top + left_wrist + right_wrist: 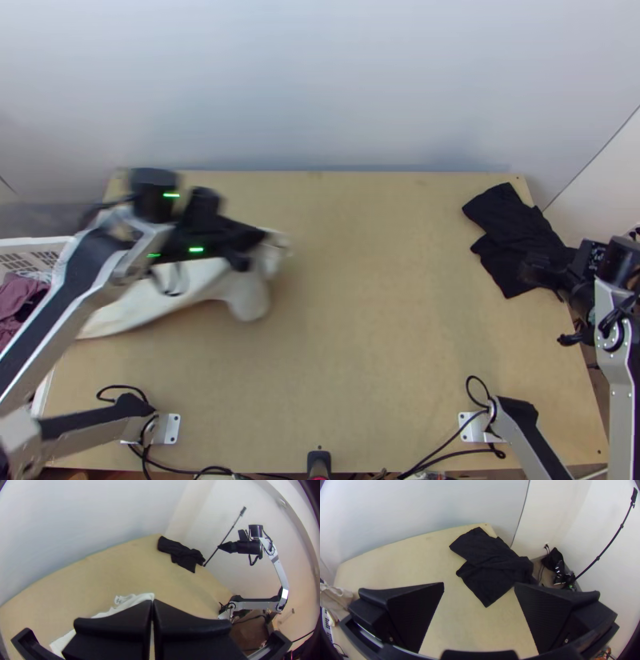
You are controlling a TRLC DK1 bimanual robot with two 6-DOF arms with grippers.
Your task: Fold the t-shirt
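Top view, nine o'clock: my black left gripper [152, 602] pinches bunched white cloth t-shirt [250, 298]; spreading, folding seemingly remain; my black right gripper [479, 584] gapes.

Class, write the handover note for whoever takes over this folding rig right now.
Left claw: shut, seemingly gripping the white cloth, probably the t-shirt.
Right claw: open, holding nothing, by the black cloth.
Where: white cloth bunched on the table's left side, near the laundry basket; black cloth at the far right, in loose, uneven layers.
Done: no neat fold visible in the white cloth.
Left: probably spread it flat, then fold it.
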